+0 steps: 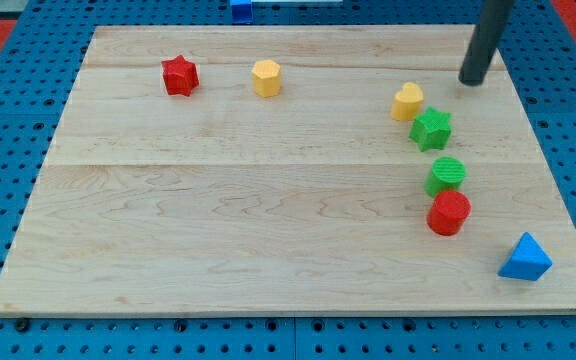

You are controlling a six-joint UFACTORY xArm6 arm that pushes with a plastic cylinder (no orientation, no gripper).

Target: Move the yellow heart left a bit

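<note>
The yellow heart point(407, 101) lies on the wooden board point(218, 200) at the view's upper right. A green star point(432, 129) sits just below and right of it, almost touching. My tip point(474, 81) is on the board up and to the right of the yellow heart, apart from it by about a block's width. The dark rod rises from the tip out of the view's top.
A green cylinder point(447, 175) and a red cylinder point(449, 212) stand below the green star. A blue triangle point(525, 258) lies at the lower right. A red star point(180, 75) and a yellow hexagon point(266, 77) lie at the upper left. A blue block point(241, 10) sits beyond the top edge.
</note>
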